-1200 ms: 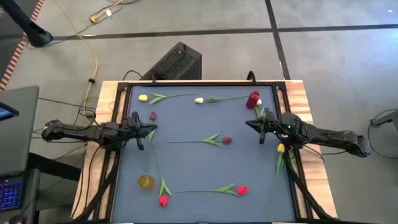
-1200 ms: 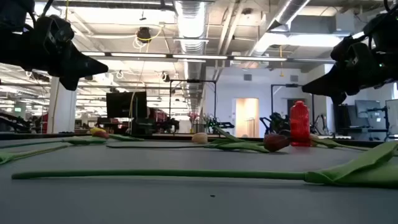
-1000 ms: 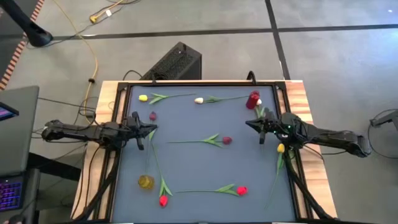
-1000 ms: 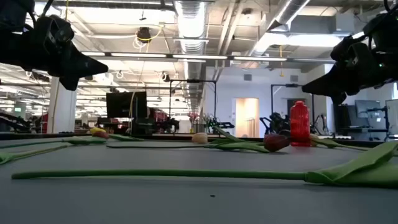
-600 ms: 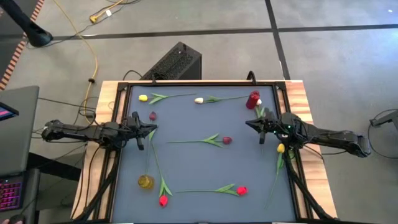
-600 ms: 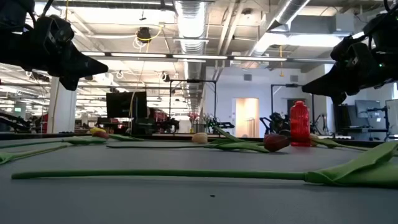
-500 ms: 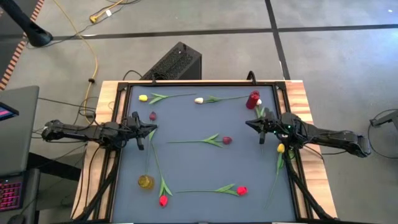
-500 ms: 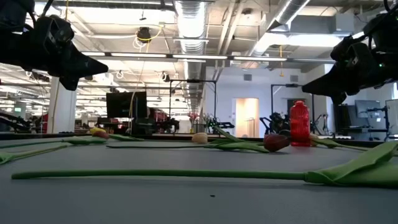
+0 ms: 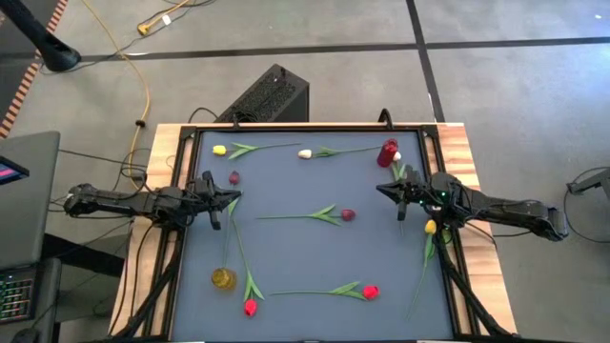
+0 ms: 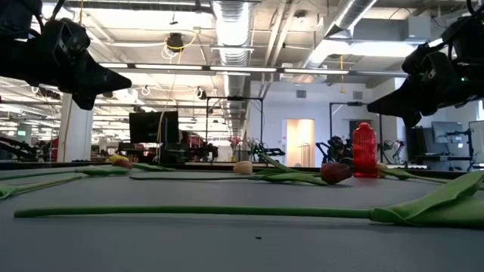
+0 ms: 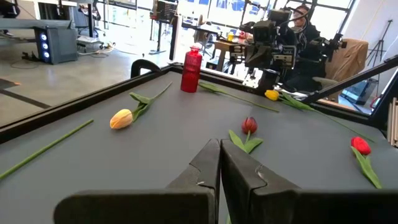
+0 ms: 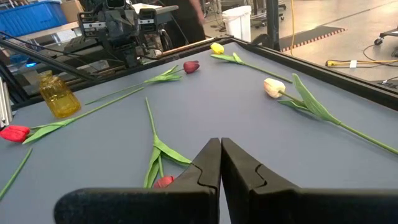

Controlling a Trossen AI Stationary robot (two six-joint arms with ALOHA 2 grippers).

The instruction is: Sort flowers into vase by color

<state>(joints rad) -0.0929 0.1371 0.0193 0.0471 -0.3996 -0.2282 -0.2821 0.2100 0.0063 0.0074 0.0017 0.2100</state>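
On the worktop [image 9: 315, 257]: tulips lay scattered, none held.
Left end effector [image 9: 229, 198]: hovered at the left edge, fingers pressed together, empty.
Right end effector [image 9: 384, 193]: hovered at the right edge, fingers pressed together, empty.
Dark red tulip [image 9: 345, 215]: between both end effectors.
Red vase [image 9: 388, 152]: just beyond the right end effector.
Yellow vase [image 9: 223, 278]: near side, well apart from the left end effector.

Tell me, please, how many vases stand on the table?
2. The red vase stands on the right arm's side, near the table's corner. The yellow vase stands on the left arm's side, close to a red tulip. None appears hidden.
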